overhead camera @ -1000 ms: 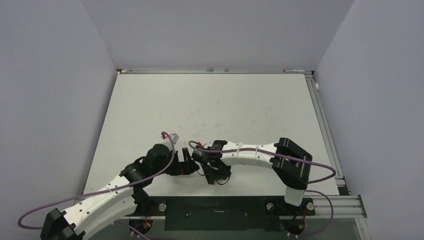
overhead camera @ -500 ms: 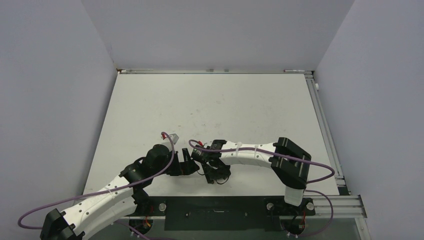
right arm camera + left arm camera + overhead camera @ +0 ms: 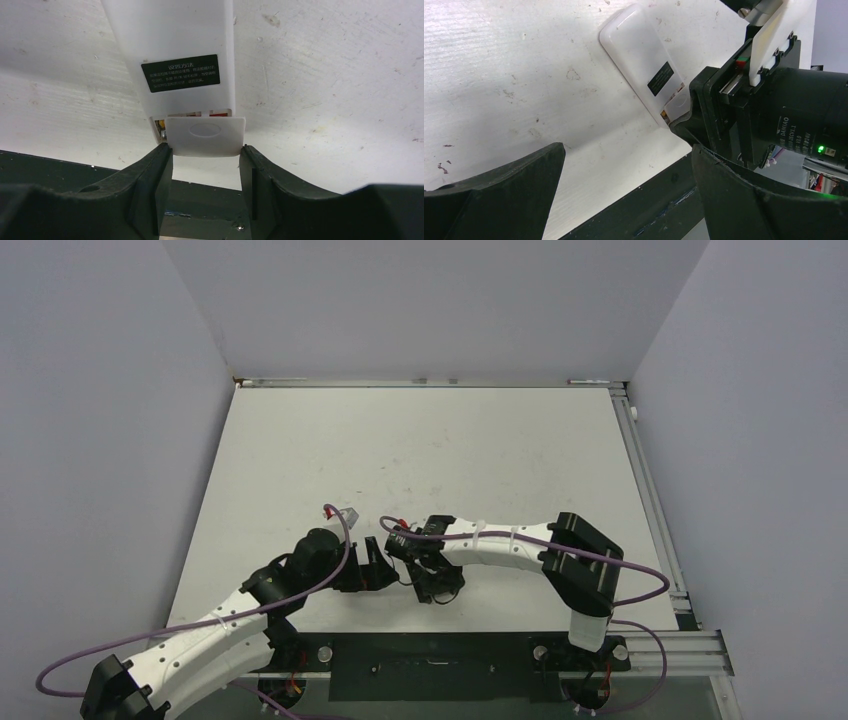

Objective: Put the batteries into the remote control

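Note:
The remote control (image 3: pixel 175 45) lies on the table with its plain white back up and a black label on it. It also shows in the left wrist view (image 3: pixel 644 60). Its near end is open, and a reddish battery end (image 3: pixel 217 114) and a metal contact show in the gap. My right gripper (image 3: pixel 206 165) is shut on the small white cover (image 3: pixel 205 135), which lies against that open end. My left gripper (image 3: pixel 626 150) is open and empty just left of the remote. In the top view the two grippers (image 3: pixel 375 570) (image 3: pixel 437 585) sit close together and hide the remote.
The black base rail (image 3: pixel 430 665) runs along the near table edge right below both grippers. The right arm's black wrist (image 3: pixel 774 110) stands close to the left gripper's right finger. The white table (image 3: pixel 430 450) stretches away beyond the arms.
My right gripper has shifted slightly away from the near table edge. The left arm has hardly moved.

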